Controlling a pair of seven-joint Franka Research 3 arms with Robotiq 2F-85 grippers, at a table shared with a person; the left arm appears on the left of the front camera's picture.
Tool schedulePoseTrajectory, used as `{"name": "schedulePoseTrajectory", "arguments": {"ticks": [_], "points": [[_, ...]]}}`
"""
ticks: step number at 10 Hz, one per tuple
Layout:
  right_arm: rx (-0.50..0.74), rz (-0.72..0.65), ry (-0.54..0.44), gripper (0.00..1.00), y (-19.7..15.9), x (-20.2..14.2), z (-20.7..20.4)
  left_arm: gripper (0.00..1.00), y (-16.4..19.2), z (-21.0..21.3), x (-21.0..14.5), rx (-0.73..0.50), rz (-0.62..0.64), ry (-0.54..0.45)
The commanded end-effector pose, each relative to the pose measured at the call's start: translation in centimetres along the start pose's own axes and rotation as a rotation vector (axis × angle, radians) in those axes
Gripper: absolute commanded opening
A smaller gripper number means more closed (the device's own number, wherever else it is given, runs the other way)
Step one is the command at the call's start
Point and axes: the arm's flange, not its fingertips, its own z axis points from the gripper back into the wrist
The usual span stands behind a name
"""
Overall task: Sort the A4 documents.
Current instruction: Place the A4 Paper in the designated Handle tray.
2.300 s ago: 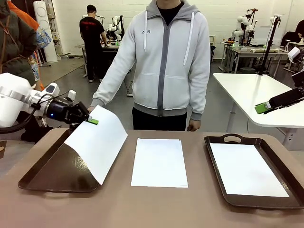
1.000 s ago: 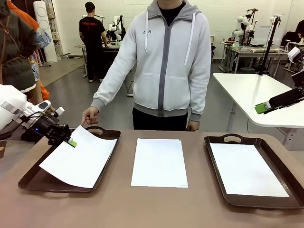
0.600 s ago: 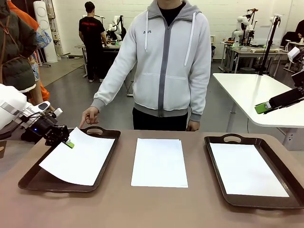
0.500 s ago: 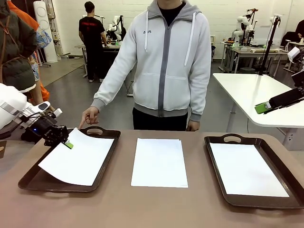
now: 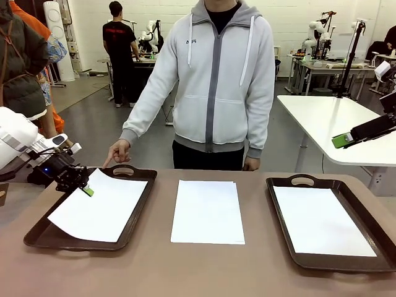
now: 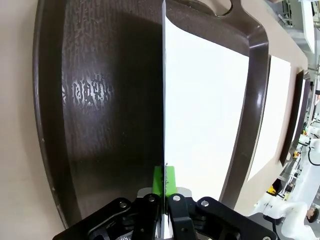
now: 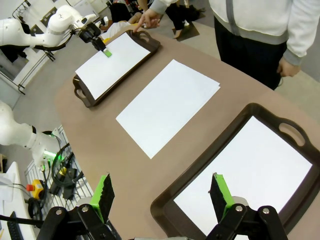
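Note:
My left gripper [image 5: 87, 190] is shut on the far left edge of a white A4 sheet [image 5: 99, 205] that lies tilted in the left dark brown tray [image 5: 139, 205]; that sheet [image 6: 205, 105] runs away from the pinching green pads [image 6: 170, 180] in the left wrist view. A stack of A4 sheets [image 5: 207, 211] rests on the table's middle. Another sheet [image 5: 322, 220] lies flat in the right tray [image 5: 279, 207]. My right gripper [image 7: 162, 197] hangs open high above the table, over the right tray's sheet [image 7: 252, 177]. The left gripper [image 7: 104, 50] also appears far off there.
A person in a grey hoodie stands at the far side, one hand [image 5: 117, 151] pointing down at the left tray's far handle [image 5: 123, 169]. The other hand [image 5: 252, 163] hangs by the table's edge. Bare brown tabletop [image 5: 185, 266] lies in front.
The left gripper has carried the sheet leftward and down, from raised and curled to almost flat in the left tray. The person's hand stays pointing. The right arm has not moved.

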Motion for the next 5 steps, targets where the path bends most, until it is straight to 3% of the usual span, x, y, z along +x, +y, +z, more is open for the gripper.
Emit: {"name": "schedulePoseTrajectory", "arguments": {"ticks": [1, 4, 5], "points": [[0.003, 0.006, 0.001, 1.0, 0.06, -0.03, -0.06, 0.01, -0.57, -0.56, -0.18, 0.013, 0.035, -0.008], [0.003, 0.006, 0.001, 1.0, 0.06, -0.03, -0.06, 0.03, -0.75, -1.06, 0.13, 0.015, 0.078, -0.009], [0.003, 0.006, 0.001, 1.0, 0.06, -0.03, -0.06, 0.2, -0.74, -1.04, 0.05, 0.026, 0.064, 0.002]]}}
